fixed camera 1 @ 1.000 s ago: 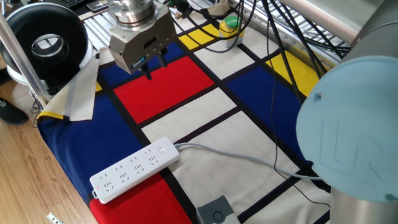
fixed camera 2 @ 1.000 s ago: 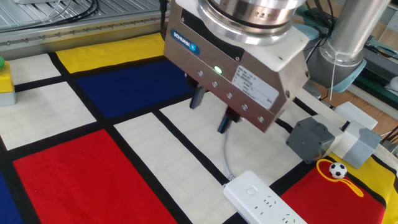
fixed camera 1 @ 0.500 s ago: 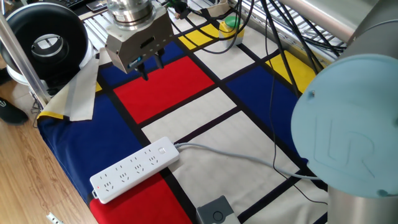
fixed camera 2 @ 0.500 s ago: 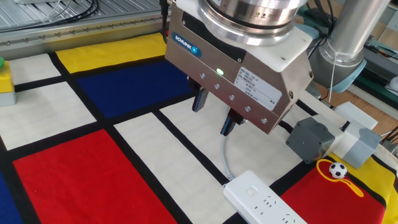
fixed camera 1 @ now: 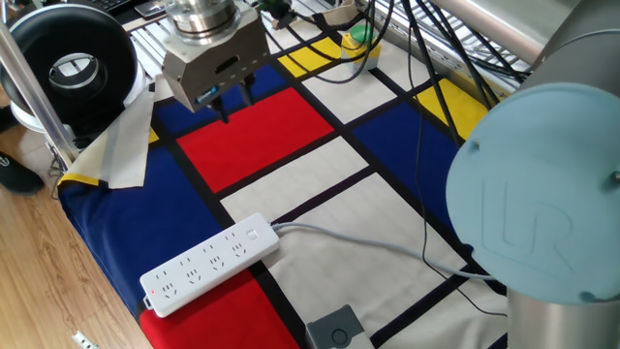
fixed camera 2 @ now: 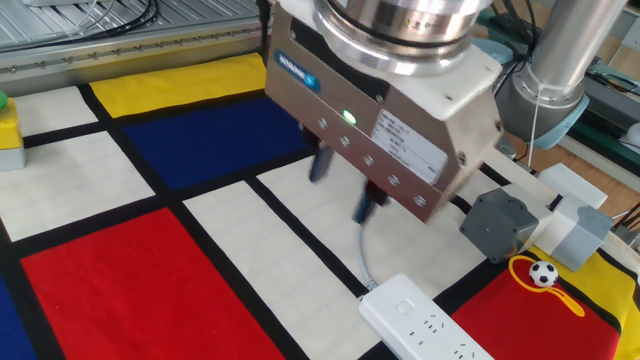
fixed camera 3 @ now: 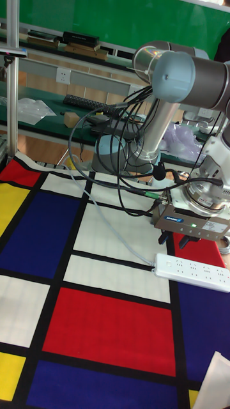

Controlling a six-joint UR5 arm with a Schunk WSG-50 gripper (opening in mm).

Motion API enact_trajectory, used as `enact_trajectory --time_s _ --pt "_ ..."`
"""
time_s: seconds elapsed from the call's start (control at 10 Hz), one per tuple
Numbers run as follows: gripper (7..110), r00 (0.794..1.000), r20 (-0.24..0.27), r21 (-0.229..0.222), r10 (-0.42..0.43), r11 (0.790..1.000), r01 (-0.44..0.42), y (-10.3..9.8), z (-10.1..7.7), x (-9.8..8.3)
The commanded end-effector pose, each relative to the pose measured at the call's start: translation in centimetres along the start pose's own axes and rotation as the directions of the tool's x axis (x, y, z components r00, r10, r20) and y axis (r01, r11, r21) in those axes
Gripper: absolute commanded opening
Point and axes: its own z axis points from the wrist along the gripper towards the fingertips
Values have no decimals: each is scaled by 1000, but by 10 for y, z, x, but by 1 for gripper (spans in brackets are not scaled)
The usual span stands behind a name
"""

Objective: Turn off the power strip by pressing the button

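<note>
Fingers of the tool (fixed camera 2: pixel 342 188) point down with a clear gap between them, released and grasping nothing; in one fixed view the tool (fixed camera 1: pixel 231 102) hangs over the red panel of the patterned cloth (fixed camera 1: pixel 320 184) that covers the surface. A small green light glows on the tool's metal housing in the other fixed view.

Below and ahead of the tool in the other fixed view lies the power strip (fixed camera 2: pixel 430 322), a long white bar flat on the cloth, well apart from the fingers. Its pale grey cord (fixed camera 2: pixel 366 262) leaves the near end and runs back beneath the tool. The button (fixed camera 2: pixel 397 299) sits on the plain cord end of the strip, small and square. In one fixed view the power strip (fixed camera 1: pixel 208 264) rests near the cloth's edge, with the tool well beyond it.

Beside the tool in the other fixed view stands a small grey box (fixed camera 2: pixel 498 221), and just past that a toy football (fixed camera 2: pixel 543 273). Farther off, a green round button (fixed camera 1: pixel 360 35) sits at the cloth's far corner.
</note>
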Motion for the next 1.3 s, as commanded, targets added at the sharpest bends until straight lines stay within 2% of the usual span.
enact_trajectory --time_s 0.0,0.1,0.3,0.4,0.6,0.7,0.8,1.0,1.2 --pt "44 999 1 -52 36 998 -36 12 -7 -5" --pt "22 1000 0 -29 12 1000 -12 4 -9 -8" --pt "22 999 2 14 52 999 -52 -7 -3 -11" --pt "22 998 1 17 68 998 -68 -5 3 -14" --pt "22 999 -5 -32 43 999 -44 8 15 -19" --pt "44 1000 -5 -14 30 999 -30 1 15 -20" --pt "44 1000 -7 30 17 999 -16 -10 14 -19" --pt "44 1000 -2 -5 17 1000 -17 -3 14 -21" --pt "44 999 33 -40 5 999 -4 6 13 -29"
